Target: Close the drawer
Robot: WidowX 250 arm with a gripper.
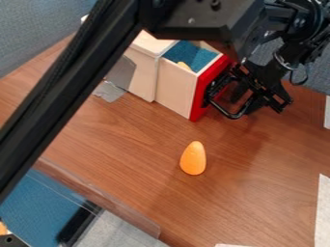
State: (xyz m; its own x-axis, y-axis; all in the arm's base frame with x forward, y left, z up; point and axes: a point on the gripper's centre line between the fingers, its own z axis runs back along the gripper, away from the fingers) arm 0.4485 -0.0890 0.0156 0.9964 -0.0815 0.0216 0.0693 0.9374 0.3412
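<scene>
Nearest the camera, the black arm [71, 79] was slanted from the left edge to the top. The gripper [245, 91] was held just beside the red front of the drawer [175, 91]; whether it was spread or pressed together could not be told. The drawer was seen partly out of its wooden cabinet [142, 70], lined in blue, with a yellowish item [184, 65] held inside. An orange egg-shaped object [193, 158] was seen on the table [135, 149].

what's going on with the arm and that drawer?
The robot arm has its tool at the red front of the wooden drawer. Contact is hard to confirm. The drawer is partly open, blue inside with something yellow-orange in it, so it isn't closed yet. An orange egg-shaped object lies on the table in front.
</scene>
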